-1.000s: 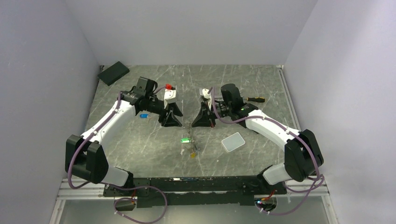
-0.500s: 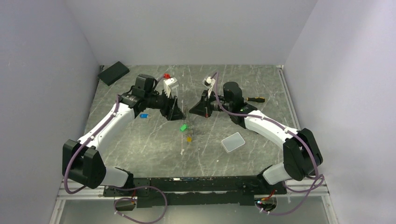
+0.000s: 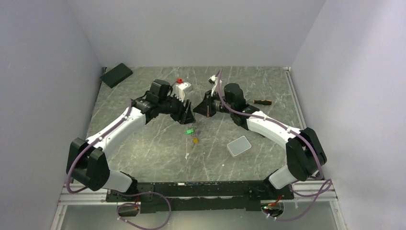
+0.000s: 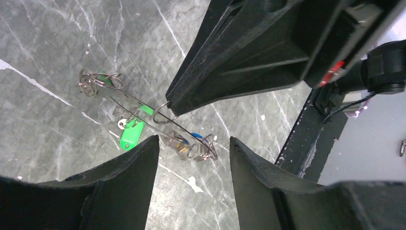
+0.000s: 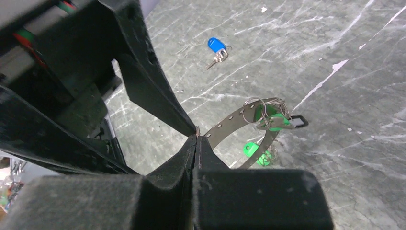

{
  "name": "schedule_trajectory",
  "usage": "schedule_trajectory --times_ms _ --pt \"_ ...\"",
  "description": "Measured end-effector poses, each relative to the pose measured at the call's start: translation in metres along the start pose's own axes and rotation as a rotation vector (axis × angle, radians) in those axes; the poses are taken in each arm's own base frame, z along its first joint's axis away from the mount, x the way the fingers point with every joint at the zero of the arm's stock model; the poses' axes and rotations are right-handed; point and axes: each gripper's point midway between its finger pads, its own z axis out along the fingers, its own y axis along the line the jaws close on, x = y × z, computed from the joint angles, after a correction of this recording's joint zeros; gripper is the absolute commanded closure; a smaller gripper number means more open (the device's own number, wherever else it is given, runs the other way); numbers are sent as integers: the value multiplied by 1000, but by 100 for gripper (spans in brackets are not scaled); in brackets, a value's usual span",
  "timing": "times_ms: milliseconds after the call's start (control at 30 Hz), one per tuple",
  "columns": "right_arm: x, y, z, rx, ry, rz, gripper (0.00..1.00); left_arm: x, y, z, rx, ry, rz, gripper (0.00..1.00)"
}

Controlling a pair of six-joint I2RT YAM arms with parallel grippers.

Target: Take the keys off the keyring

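Note:
My right gripper point(image 5: 197, 134) is shut on the keyring point(image 5: 230, 122), a thin metal loop that it holds up above the table. Several keys point(image 5: 268, 115) with green tags hang bunched on the loop's far end. In the top view the keyring point(image 3: 193, 125) dangles below the two grippers with a green tag and a yellow tag. My left gripper point(image 4: 191, 158) is open and holds nothing. It sits right beside the right gripper point(image 3: 197, 109), and a cluster of keys point(image 4: 194, 146) shows beyond its fingers. A green-tagged key point(image 4: 131, 134) hangs nearby.
A loose blue-tagged key point(image 5: 218, 48) lies on the marble table, and a small white mark lies nearer the front. A grey rounded square pad point(image 3: 239, 145) is at the right front, a screwdriver point(image 3: 261, 102) behind the right arm, and a black flat block point(image 3: 116, 74) at the back left.
Both grippers have moved toward the back, carrying the keyring along. My left gripper has swung right, close against the right gripper's tip.

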Motion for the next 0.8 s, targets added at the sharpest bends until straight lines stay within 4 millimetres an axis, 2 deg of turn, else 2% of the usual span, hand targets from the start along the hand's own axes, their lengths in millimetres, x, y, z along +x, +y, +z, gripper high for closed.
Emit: schedule_trajectory --times_ms 67,133,167,233,300,367,400,533,600,667,800 --pt "-2 1 1 5 -4 11 100 4 4 7 -24 16 -2 45" --pt "-3 2 1 5 -7 20 100 8 10 12 -62 31 -5 54" --pt "-4 3 1 5 -8 22 100 8 13 13 -79 34 -7 60" --pt "-4 3 2 9 -9 27 100 9 22 14 -127 37 -10 80" --pt "-4 2 2 19 -10 29 100 8 30 13 -172 34 -5 96" --pt "-5 0 2 29 -15 27 100 3 34 12 -194 23 7 100" --pt "-5 -1 2 32 -16 26 96 1 33 11 -194 20 12 100" --pt "-7 -7 -1 41 -19 20 62 2 34 10 -198 32 40 100" --pt "-12 -13 -7 38 -26 15 48 6 37 7 -209 54 66 100" --pt "-22 -18 -20 28 -41 -8 35 9 39 3 -208 79 94 100" --pt "-48 -29 -52 28 -94 -66 18 16 31 -4 -156 130 159 100"
